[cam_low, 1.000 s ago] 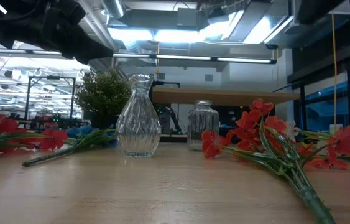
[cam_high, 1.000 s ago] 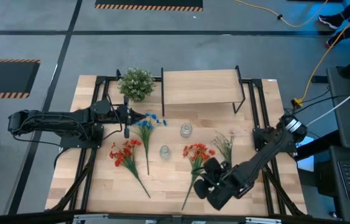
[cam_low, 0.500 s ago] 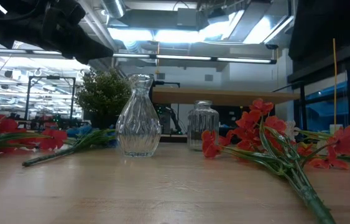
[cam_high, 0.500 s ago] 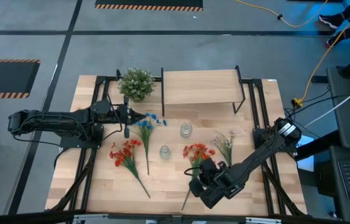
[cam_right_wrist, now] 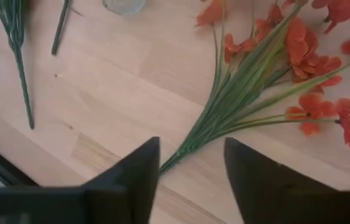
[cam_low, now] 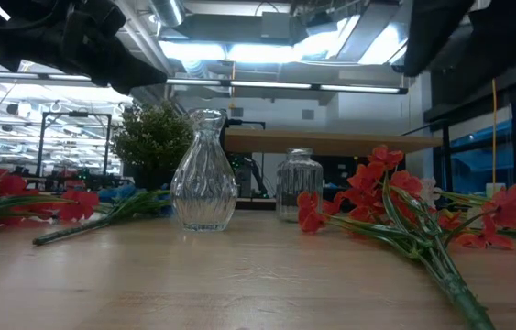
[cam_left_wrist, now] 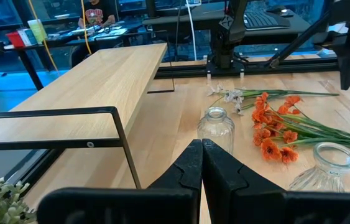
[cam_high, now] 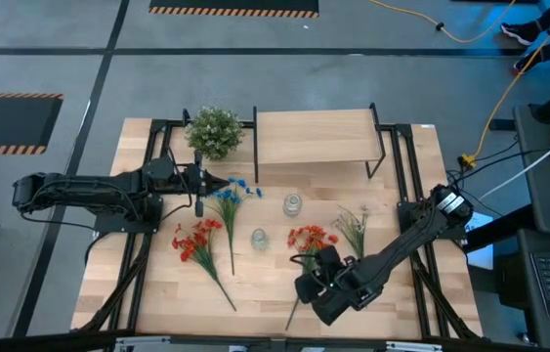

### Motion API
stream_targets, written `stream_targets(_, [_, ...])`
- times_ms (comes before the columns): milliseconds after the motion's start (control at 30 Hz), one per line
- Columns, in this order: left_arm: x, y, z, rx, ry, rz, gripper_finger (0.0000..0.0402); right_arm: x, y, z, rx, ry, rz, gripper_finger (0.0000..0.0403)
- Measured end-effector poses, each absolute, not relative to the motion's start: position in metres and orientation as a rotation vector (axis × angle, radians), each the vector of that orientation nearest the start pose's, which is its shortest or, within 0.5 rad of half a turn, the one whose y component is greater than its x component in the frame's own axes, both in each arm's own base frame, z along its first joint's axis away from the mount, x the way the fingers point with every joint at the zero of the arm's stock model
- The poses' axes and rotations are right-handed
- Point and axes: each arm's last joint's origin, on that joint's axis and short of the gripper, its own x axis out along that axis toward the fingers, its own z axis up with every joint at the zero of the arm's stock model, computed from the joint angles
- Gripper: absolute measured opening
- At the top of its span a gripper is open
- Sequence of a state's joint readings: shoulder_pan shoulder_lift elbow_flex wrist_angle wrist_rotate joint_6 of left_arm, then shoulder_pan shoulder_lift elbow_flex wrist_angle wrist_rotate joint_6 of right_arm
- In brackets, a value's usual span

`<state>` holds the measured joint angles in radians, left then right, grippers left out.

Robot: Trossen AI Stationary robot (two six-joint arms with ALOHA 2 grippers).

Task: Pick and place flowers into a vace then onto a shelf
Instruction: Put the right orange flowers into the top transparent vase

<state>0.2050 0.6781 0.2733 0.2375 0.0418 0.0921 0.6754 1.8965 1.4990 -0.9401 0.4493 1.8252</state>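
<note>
**Right arm shifts left over a red spray**

Leftward since a second ago, the right gripper hangs spread above the red-orange flowers lying flat on the table; left gripper pressed together beside the blue flowers; shelf bare.

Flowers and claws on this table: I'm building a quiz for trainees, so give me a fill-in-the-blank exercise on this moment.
1. The right claw hovers open over the stem of a ____-coloured flower spray.
2. The left claw has its fingers ____.
3. The top of the shelf holds ____ vases.
4. The bushy potted plant stands beside the shelf, on the ____ arm's side.

Missing words: red-orange; shut; no; left
</note>
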Motion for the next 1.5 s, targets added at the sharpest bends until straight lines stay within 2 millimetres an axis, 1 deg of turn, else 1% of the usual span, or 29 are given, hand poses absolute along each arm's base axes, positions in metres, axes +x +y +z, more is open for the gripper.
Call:
stream_targets(167, [0.155,0.031,0.212,0.071,0.174,0.155,0.0004,0.301,0.225,0.223,0.91,0.863,-0.793,0.0257])
stream_targets(300, [0.155,0.031,0.212,0.071,0.174,0.155,0.0004,0.302,0.225,0.222,0.926,0.864,-0.791,0.028])
stream_targets(367, [0.155,0.031,0.212,0.071,0.174,0.155,0.0004,0.303,0.226,0.218,0.969,0.864,-0.824,0.0283])
stream_targets(533, [0.155,0.031,0.212,0.071,0.174,0.154,0.0004,0.307,0.231,0.197,1.069,0.86,-0.93,0.0278])
stream_targets(633, [0.155,0.031,0.212,0.071,0.174,0.155,0.0004,0.314,0.236,0.187,1.116,0.835,-0.93,0.0274])
stream_targets(733, [0.155,0.031,0.212,0.071,0.174,0.155,0.0004,0.32,0.237,0.179,1.159,0.804,-0.94,0.0271])
stream_targets(1000, [0.155,0.031,0.212,0.071,0.174,0.155,0.0004,0.328,0.235,0.155,1.196,0.794,-1.021,0.027])
stream_targets(1133, [0.155,0.031,0.212,0.071,0.174,0.155,0.0004,0.329,0.236,0.148,1.219,0.782,-1.046,0.027])
stream_targets(1267, [0.155,0.031,0.212,0.071,0.174,0.155,0.0004,0.33,0.235,0.137,1.215,0.772,-1.092,0.027])
stream_targets(1500, [0.155,0.031,0.212,0.071,0.174,0.154,0.0004,0.336,0.229,0.132,1.209,0.759,-1.121,0.027])
